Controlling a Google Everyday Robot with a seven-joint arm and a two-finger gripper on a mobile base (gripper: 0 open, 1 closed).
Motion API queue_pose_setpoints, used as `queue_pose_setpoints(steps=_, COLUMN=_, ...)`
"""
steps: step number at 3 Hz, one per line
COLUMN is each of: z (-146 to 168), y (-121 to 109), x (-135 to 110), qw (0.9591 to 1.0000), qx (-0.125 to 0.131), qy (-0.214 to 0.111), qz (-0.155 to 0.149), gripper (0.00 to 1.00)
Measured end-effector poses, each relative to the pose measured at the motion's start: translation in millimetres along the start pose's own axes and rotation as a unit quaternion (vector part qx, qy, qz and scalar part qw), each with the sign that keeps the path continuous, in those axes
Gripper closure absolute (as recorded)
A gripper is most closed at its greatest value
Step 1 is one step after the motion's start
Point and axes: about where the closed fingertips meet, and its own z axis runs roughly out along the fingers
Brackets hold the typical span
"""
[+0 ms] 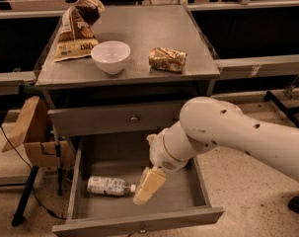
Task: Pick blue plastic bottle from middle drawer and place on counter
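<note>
The blue plastic bottle (108, 185) lies on its side on the floor of the open middle drawer (87, 220), at its left, white cap pointing right. My gripper (144, 190) hangs down into the drawer at the end of the white arm, its tip just right of the bottle's cap and close to it. The counter (149, 38) is the grey cabinet top above.
On the counter stand a white bowl (111, 56), a tall brown-gold snack bag (76, 29) at the back left, and a small foil packet (167, 59) right of the bowl. A closed upper drawer (114, 118) sits above the open one. A cardboard box (33, 132) stands left of the cabinet.
</note>
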Motion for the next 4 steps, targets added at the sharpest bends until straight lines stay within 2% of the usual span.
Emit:
queue_pose_setpoints(steps=1, z=0.0, y=0.0, x=0.0, qw=1.0, qx=0.0, qy=0.0, qz=0.0, gripper=0.0)
queue_pose_setpoints(steps=2, z=17.2, y=-13.5, x=-1.5, qw=0.9998, qx=0.009, qy=-0.017, qz=-0.008, gripper=0.0)
queue_pose_setpoints(steps=4, z=143.9, y=-95.3, x=-2.7, qw=0.9941, qx=0.038, qy=-0.102, qz=-0.006, gripper=0.0)
